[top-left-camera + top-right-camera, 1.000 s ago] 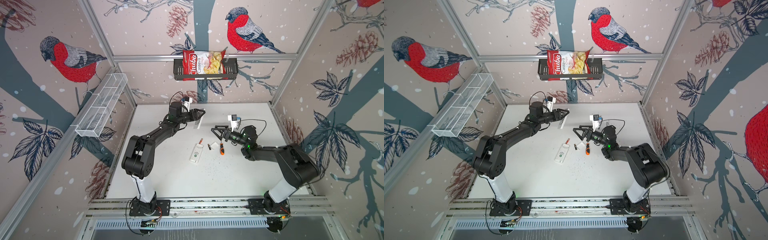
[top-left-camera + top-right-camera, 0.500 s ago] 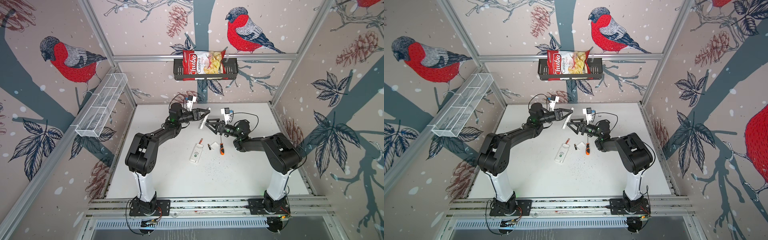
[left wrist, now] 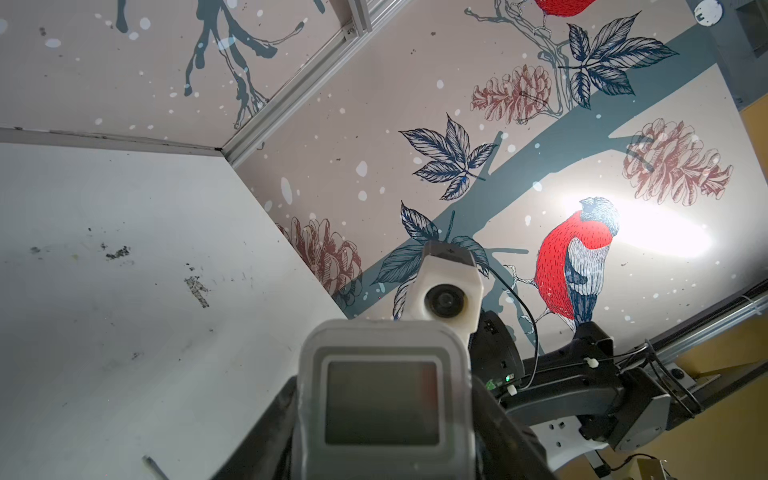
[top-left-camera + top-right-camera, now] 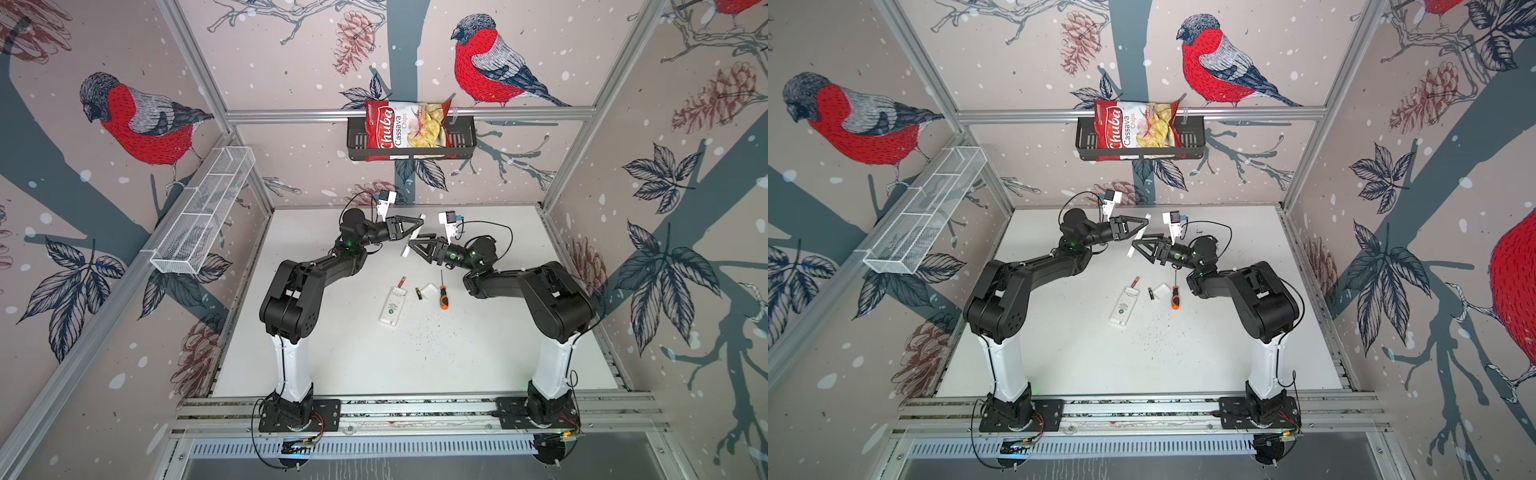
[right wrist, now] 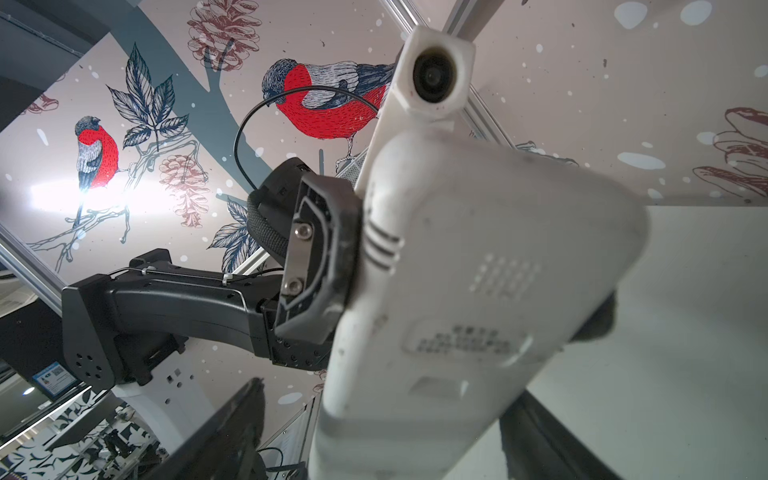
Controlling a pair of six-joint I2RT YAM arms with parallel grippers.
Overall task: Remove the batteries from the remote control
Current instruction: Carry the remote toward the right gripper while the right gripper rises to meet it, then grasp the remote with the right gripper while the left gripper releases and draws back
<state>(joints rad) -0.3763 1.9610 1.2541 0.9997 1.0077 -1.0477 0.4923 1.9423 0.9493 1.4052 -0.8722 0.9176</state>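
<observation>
Gripping a white remote control [image 5: 478, 270] aloft by its sides, the left gripper [image 4: 415, 229] faces the right gripper [image 4: 411, 242], whose spread jaws straddle it. Only the left wrist view shows its screen [image 3: 381, 401]. At six o'clock, two batteries [image 4: 419, 294] lie on the white table [image 4: 353, 361]; bird wallpaper [image 4: 141, 120] surrounds.

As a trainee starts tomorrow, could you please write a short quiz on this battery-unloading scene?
1. True or false: the screwdriver lies on the table beside a small white cover.
2. Fill in: the raised remote is gripped by the ___ claw.
3. How many remotes show in the top views? A) one B) two C) three

Key
1. True.
2. Left: the left claw holds it above the table.
3. B: the raised one, and a second remote lying flat on the table.
</observation>
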